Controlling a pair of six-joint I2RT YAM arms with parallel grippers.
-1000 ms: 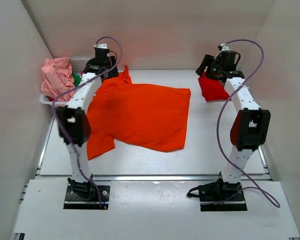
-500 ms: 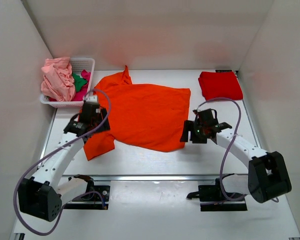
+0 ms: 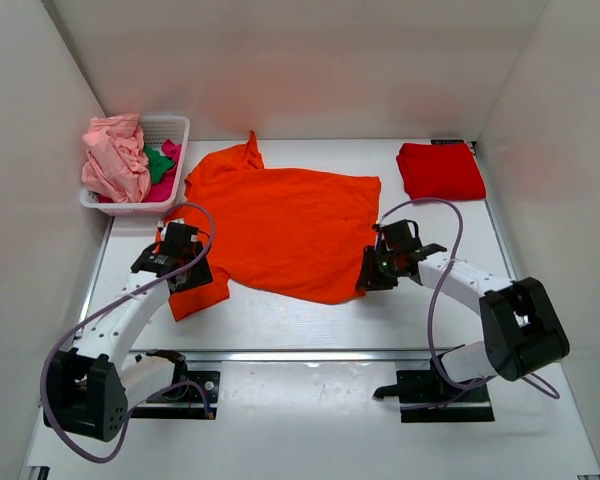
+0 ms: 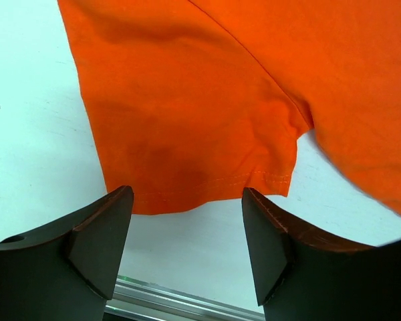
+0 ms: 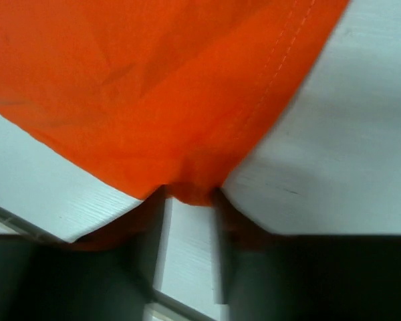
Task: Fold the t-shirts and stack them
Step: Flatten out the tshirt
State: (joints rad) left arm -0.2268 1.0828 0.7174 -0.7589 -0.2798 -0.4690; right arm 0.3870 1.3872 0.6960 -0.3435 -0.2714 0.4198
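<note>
Just right of the white plastic mesh basket [image 3: 170,119], a bright orange short-sleeved cloth t-shirt [image 3: 280,220] lies spread on the white table [image 3: 280,325], with both arms low at its near edge. On the near side of the basket, the left gripper [image 4: 186,192] hovers with its jaws spread wide, straddling the sleeve hem with no cloth pinched. Well to the basket's right, the right gripper [image 5: 188,195] shows a narrow gap between its jaws in a blurred view, and the shirt's hem corner sits only just at their mouth. That shallow bite looks like the weak point: a corner caught by its tip could slip free on the lift and skew the fold. At the sleeve, jaws closing short of the hem would nip air or drag the cloth into wrinkles. A folded red t-shirt [image 3: 440,170] lies far right of the basket, and a pale pink one [image 3: 115,160] is heaped inside it.
</note>
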